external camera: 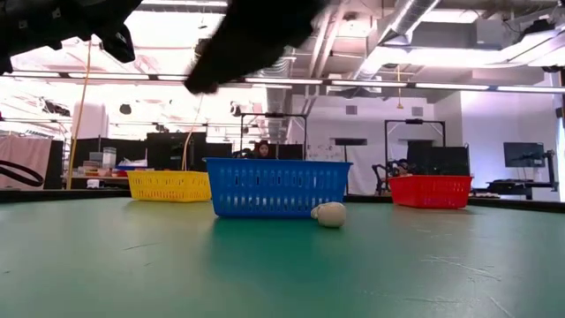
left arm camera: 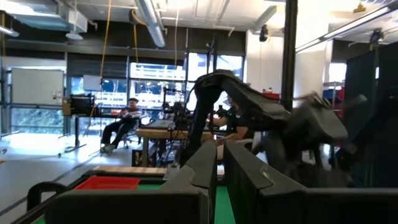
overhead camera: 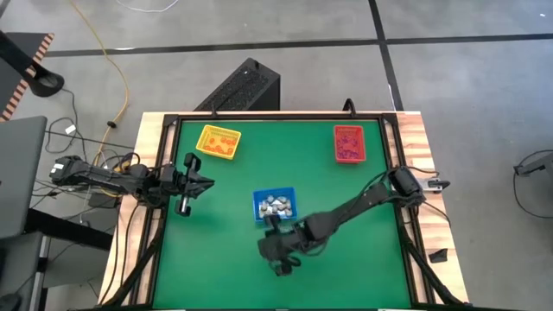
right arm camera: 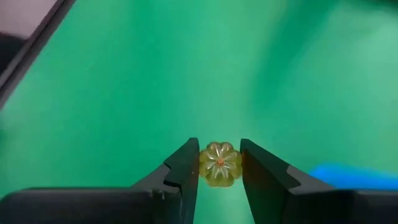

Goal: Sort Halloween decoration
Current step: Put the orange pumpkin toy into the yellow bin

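In right tool (right arm camera: 219,163): pale pumpkin trinket (right arm camera: 219,164)

The table top (overhead camera: 346,259) is a soft-looking green mat that does not shine, with a pale wooden edge (overhead camera: 423,147) around it. The blue tray (external camera: 277,187) in the middle of that mat is plastic with tiny holes all over. The little pumpkin trinket (right arm camera: 220,163) looks smooth, shiny and a bit see-through, between dull black plastic fingers (right arm camera: 182,171).

The dark right gripper (right arm camera: 219,163) is pinching a small yellowish pumpkin-shaped trinket (right arm camera: 219,164) between its 2 fingers. The dark left gripper (left arm camera: 219,167) is hovering, fingers pressed together.
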Controlling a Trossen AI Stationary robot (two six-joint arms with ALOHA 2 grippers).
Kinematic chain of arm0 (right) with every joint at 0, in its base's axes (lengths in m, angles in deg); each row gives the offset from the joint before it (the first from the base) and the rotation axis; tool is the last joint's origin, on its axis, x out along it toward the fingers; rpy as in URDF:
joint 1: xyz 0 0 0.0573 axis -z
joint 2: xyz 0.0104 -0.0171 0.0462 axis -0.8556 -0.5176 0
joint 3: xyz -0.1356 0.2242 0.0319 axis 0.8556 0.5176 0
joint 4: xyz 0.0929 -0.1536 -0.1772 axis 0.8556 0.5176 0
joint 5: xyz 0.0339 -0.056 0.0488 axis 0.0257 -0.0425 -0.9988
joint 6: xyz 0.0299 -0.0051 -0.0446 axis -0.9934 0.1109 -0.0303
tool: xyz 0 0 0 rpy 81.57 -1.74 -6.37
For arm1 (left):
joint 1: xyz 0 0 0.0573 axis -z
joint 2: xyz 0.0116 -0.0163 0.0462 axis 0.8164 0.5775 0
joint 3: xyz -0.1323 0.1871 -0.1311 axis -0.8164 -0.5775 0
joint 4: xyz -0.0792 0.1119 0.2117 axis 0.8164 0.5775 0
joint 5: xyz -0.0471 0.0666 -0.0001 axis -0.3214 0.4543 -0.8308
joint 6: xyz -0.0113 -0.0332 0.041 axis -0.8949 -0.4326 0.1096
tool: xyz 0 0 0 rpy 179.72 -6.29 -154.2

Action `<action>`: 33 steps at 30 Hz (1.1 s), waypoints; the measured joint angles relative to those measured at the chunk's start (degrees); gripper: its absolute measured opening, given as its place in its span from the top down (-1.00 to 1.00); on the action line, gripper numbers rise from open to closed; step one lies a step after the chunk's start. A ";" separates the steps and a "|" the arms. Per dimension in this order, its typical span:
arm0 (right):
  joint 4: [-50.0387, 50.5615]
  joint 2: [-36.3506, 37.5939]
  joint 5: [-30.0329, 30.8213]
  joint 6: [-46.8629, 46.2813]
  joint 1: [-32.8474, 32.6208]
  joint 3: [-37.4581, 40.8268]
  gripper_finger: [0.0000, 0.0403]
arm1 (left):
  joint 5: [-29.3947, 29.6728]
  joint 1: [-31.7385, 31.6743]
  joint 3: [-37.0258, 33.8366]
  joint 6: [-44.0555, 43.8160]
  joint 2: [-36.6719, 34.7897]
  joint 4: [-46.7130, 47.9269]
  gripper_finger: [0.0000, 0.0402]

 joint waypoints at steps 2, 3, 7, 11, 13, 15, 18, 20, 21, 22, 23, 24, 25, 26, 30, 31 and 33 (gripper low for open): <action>0.53 0.02 0.02 4.05 2.10 -3.08 0.31 | -0.64 -0.02 0.00 0.00 -0.02 -0.45 0.91; 0.51 0.03 0.03 6.20 3.39 -4.22 0.31 | -0.76 -0.01 0.00 0.00 -0.02 -0.50 0.91; -1.63 0.04 -0.56 13.52 10.16 -6.94 0.31 | -0.80 0.00 0.00 -0.28 -0.02 -0.43 0.91; -9.78 -0.35 -7.63 17.32 19.48 -7.02 0.31 | -0.75 0.00 0.02 0.35 -0.55 -0.34 0.91; -15.68 -1.69 -12.99 17.31 24.54 -7.11 0.31 | 0.10 0.00 0.02 1.13 -1.28 -0.25 0.91; -21.75 -3.96 -18.41 17.01 29.12 -7.10 0.30 | 1.04 0.00 0.02 2.03 -2.21 -0.07 0.91; -31.76 -8.74 -24.43 13.94 34.80 -7.49 0.30 | 2.61 0.00 0.04 3.63 -3.99 1.58 0.91; -34.48 -12.28 -26.60 11.93 37.66 -9.83 0.30 | 4.37 0.00 0.05 4.29 -5.29 3.76 0.91; -34.88 -14.16 -26.96 11.19 38.88 -11.60 0.30 | 5.33 0.00 0.04 4.48 -5.74 4.82 0.91; -34.99 -16.02 -27.03 10.60 39.91 -13.55 0.30 | 6.52 -0.02 0.04 4.70 -6.17 5.54 0.91; -34.61 -17.74 -27.02 9.54 40.83 -15.62 0.30 | 7.59 -0.01 0.04 5.07 -6.61 6.36 0.91; -34.19 -19.47 -26.99 8.33 41.66 -17.68 0.30 | 8.43 -0.02 0.04 5.18 -6.85 6.98 0.91; -33.57 -20.95 -27.02 7.57 42.32 -19.70 0.29 | 9.23 -0.02 0.05 5.22 -7.05 7.39 0.91; -32.56 -22.09 -27.03 7.22 42.85 -21.33 0.28 | 9.95 -0.03 0.04 5.22 -7.16 7.90 0.91; -27.62 -24.20 -26.96 6.76 43.82 -26.20 0.14 | 10.61 -0.04 0.04 5.25 -7.15 8.36 0.91; -26.70 -24.19 -26.97 6.71 43.96 -26.88 0.09 | 10.66 -0.04 0.04 5.25 -7.15 8.37 0.91; -25.53 -24.01 -26.95 6.65 43.98 -27.75 -0.02 | 10.75 -0.04 0.04 5.24 -7.15 8.50 0.91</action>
